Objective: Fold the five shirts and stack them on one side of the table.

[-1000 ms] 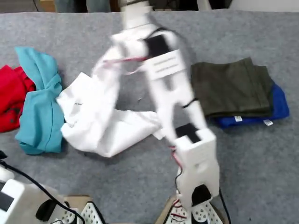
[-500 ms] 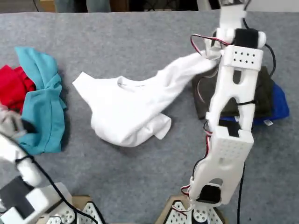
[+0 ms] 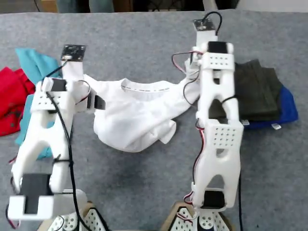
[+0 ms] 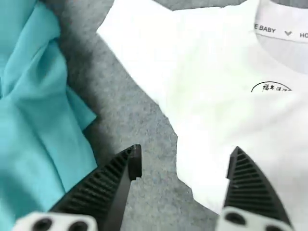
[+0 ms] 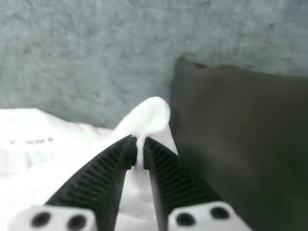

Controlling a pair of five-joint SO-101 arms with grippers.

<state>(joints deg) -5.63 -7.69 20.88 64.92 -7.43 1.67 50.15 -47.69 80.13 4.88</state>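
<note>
on white shirt (image 5: pixel 147 116), right gripper (image 5: pixel 138 144) clamped

Room over table (image 3: pixel 139 180) before white shirt (image 3: pixel 137 118); teal shirt (image 4: pixel 33 96) flanks left pincer (image 4: pixel 186 156)

The blue shirt (image 3: pixel 288 111) at 3 o'clock is mostly covered by the dark green shirt (image 3: pixel 255 91) lying on it. The red shirt (image 3: pixel 10 96) at 9 o'clock is cut off by the high view's edge. The teal shirt (image 3: pixel 36 65) is partly hidden behind the left arm (image 3: pixel 45 125), one sleeve of the white shirt (image 3: pixel 134 115) behind the right arm (image 3: pixel 219 115).
</note>
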